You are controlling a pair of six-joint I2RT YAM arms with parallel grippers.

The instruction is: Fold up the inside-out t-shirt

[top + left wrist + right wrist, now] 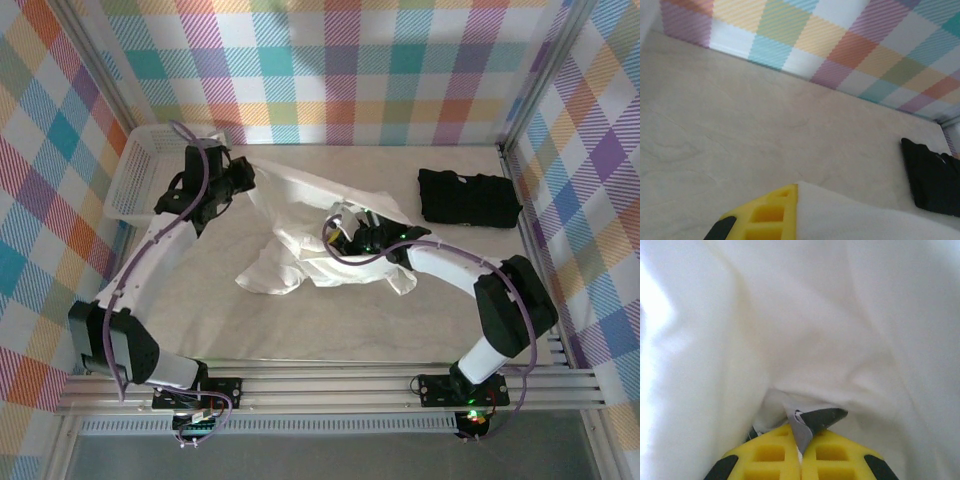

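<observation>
Here left gripper (245,180), right gripper (801,440) both clamp t-shirt (290,255) (crumpled); black garment (468,197) right, basket (128,180) left.

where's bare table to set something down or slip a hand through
Bare table runs along the near edge, below the t-shirt. A smaller patch lies at the far wall between t-shirt and black garment. The middle is crowded with bunched cloth.

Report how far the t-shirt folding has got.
Done: no fold yet; the t-shirt hangs crumpled between the hands. In hand: both hands are shut on its cloth, the left hand holding one end near the white basket, the right hand pinching a pleat in the middle. Left: spreading it flat, then every fold.
</observation>
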